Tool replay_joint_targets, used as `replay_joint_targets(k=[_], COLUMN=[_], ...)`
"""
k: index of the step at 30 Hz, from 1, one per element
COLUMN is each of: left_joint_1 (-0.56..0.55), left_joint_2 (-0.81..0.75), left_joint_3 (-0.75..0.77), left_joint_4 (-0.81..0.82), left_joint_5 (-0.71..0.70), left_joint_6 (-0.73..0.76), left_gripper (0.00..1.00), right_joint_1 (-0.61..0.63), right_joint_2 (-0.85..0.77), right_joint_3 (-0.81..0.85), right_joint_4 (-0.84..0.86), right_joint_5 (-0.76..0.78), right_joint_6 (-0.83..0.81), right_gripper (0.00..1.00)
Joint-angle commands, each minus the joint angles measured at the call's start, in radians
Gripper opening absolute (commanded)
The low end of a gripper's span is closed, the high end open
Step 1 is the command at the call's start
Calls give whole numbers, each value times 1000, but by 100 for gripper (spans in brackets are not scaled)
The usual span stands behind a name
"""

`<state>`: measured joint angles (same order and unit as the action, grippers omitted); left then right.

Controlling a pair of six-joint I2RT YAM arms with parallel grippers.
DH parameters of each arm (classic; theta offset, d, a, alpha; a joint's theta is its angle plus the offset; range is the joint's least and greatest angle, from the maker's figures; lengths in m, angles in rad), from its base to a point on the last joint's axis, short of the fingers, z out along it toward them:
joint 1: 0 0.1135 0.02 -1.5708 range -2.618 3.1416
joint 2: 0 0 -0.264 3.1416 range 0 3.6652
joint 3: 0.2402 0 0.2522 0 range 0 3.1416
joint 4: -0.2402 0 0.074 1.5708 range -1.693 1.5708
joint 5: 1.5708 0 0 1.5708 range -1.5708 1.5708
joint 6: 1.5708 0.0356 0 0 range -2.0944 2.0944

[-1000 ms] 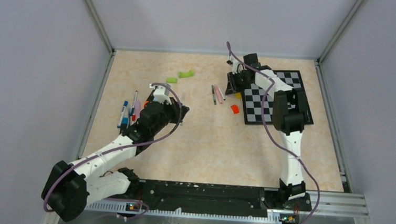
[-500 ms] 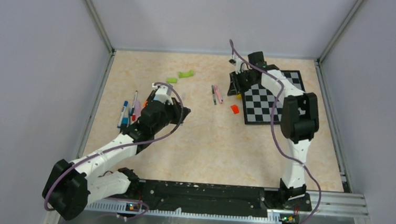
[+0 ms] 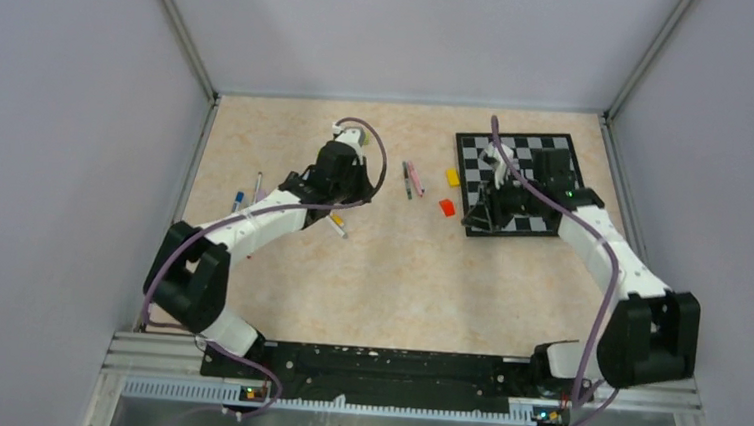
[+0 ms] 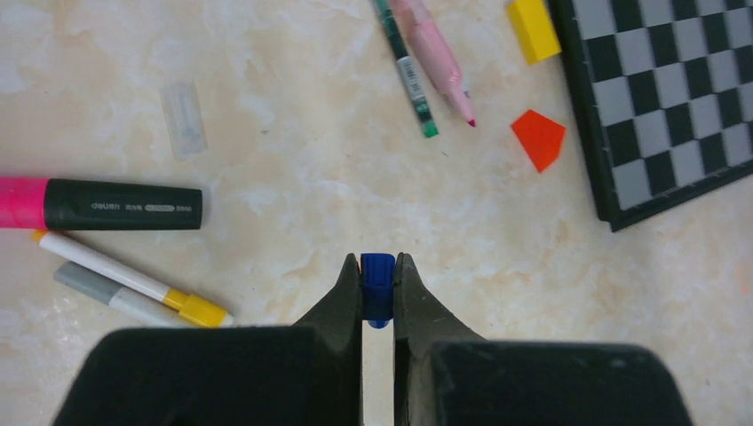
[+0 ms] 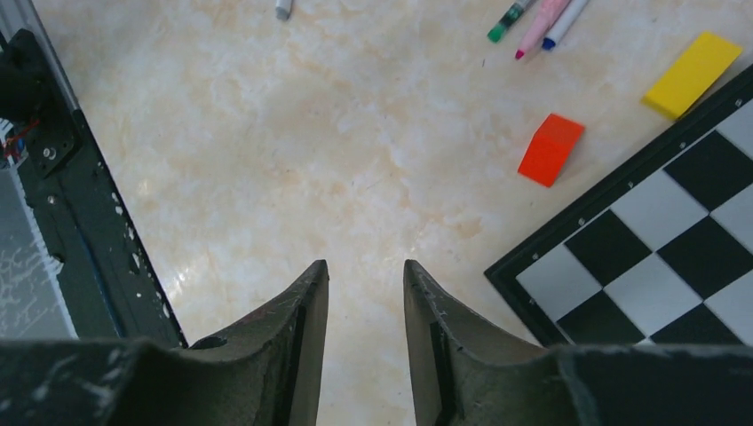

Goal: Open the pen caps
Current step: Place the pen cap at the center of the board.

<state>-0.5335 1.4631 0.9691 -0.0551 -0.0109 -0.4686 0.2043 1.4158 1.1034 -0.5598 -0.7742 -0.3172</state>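
Table [image 3: 399, 275]: I see a marbled top with walls on three sides.
Checkerboard [image 3: 533, 149]: lies flat toward the table's far right corner.
Left gripper [image 4: 378, 266]: over the far middle of the table, jaws almost together, pinching the blue cap.
Right gripper [image 5: 366, 271]: hangs above the checkerboard's near left corner. Its jaws are a narrow gap apart and I see nothing between them.
Highlighter [image 4: 107, 204]: black barrel with a pink end, flat on the table to the left gripper's left.
White pen [image 4: 133, 280], grey pen [image 4: 107, 297]: touching side by side, just beside the highlighter.
Green pen [image 4: 407, 67], pink pen [image 4: 437, 58]: side by side between the left gripper and the checkerboard, tips bare.
Left-edge pens [image 3: 244, 199]: a few, too small for me to detail.
Yellow block [image 5: 693, 74], orange block [image 5: 550, 149]: apart, lying between the pen pair and the checkerboard's left edge.
Clear cap [image 4: 184, 118]: loose on the table, near the highlighter.
Blue cap [image 4: 377, 288]: held between the left fingertips. It is clear of the table.
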Motion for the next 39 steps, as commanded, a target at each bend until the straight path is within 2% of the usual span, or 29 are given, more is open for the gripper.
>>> replay_joint_targets(k=[1,5,13,18,23,32,39], left_joint_1=[28,56,99,107,111,112,112], left_joint_2=[176,350,545,614,642,628,592], left_joint_3=[174,327,537,612,646,671,661], left_joint_4=[-168,-261,-340,-375,-386,-404,-405], left_joint_5=[-66,-112,-156,-170,-172,-179,-190], left_joint_6=[59,84,132,163,180,201,219], left_gripper=[2,2,4,9,20,31,33], right_joint_1=[-46,-76,-157,-164,-168,-185,-210], right_joint_2=[-231,-351,-333,-332,-330,-330,-328], right_joint_3=[-186,-320,-384,-398,-401,-408,-413], right_joint_4=[159,235,289,295,294,296,300], right_joint_5=[-84,-126,-203,-218,-226,-246,-255], right_joint_6=[-18,1,30,25,21,21,22], right_gripper=[38,40,40,40,40,40,40])
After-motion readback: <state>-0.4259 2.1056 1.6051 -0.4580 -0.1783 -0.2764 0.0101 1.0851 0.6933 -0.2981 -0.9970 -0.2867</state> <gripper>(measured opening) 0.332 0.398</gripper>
